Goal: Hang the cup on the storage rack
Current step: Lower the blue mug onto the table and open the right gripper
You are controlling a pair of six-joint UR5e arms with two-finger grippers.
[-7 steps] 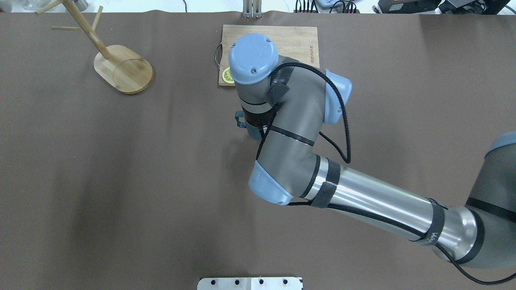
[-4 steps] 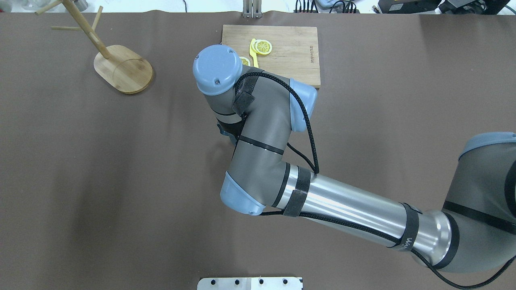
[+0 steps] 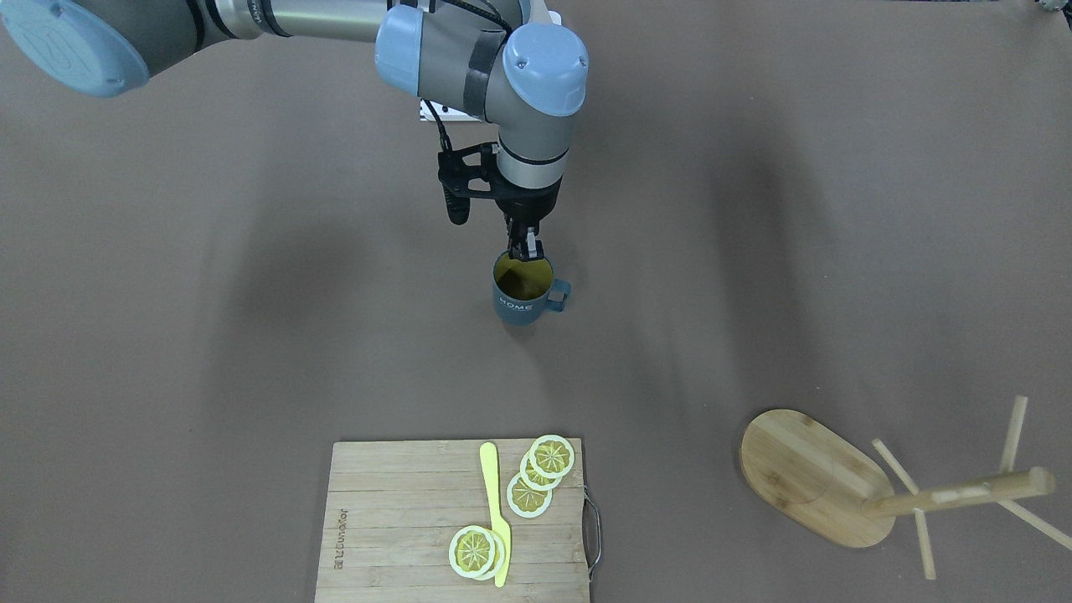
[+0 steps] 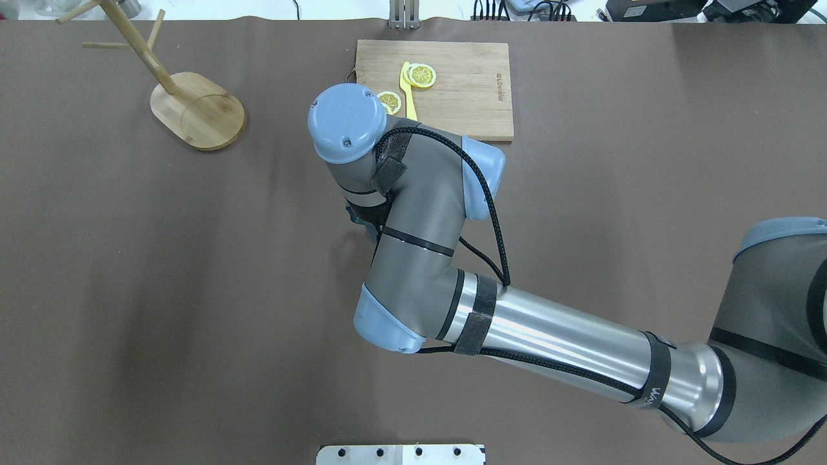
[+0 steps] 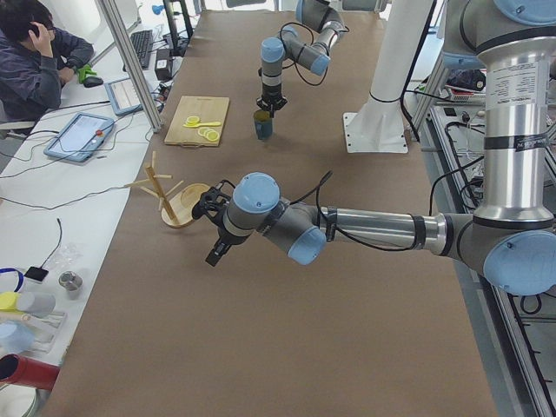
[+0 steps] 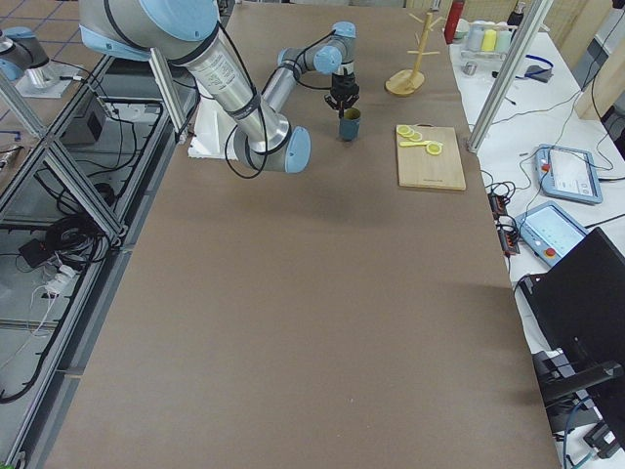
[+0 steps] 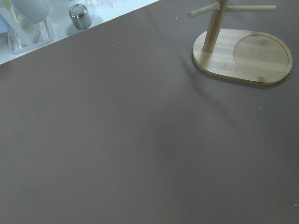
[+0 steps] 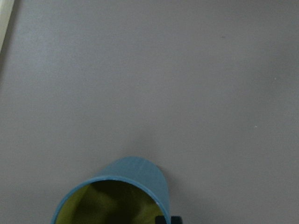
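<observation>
The slate-blue cup (image 3: 523,295) with a yellow-olive inside and white "HOME" lettering hangs upright from my right gripper (image 3: 525,251), which is shut on its near rim, handle toward the rack side. In the overhead view only a sliver of the cup (image 4: 357,216) shows under the wrist. The right wrist view shows the cup's rim (image 8: 126,186) over bare table. The bamboo storage rack (image 4: 197,110) stands at the far left, well apart from the cup; it also shows in the front view (image 3: 816,477) and the left wrist view (image 7: 243,56). My left gripper (image 5: 215,252) hovers near the rack; I cannot tell its state.
A rectangular bamboo cutting board (image 4: 465,90) with lemon slices (image 4: 422,75) and a yellow knife (image 4: 407,90) lies at the far middle. Bottles and a steel cup (image 7: 81,16) stand beyond the table's far edge, at the left. A brown mat covers the table.
My right arm has carried the cup leftward, toward the rack side, uncovering the cutting board. Over the last half second it has barely moved.
</observation>
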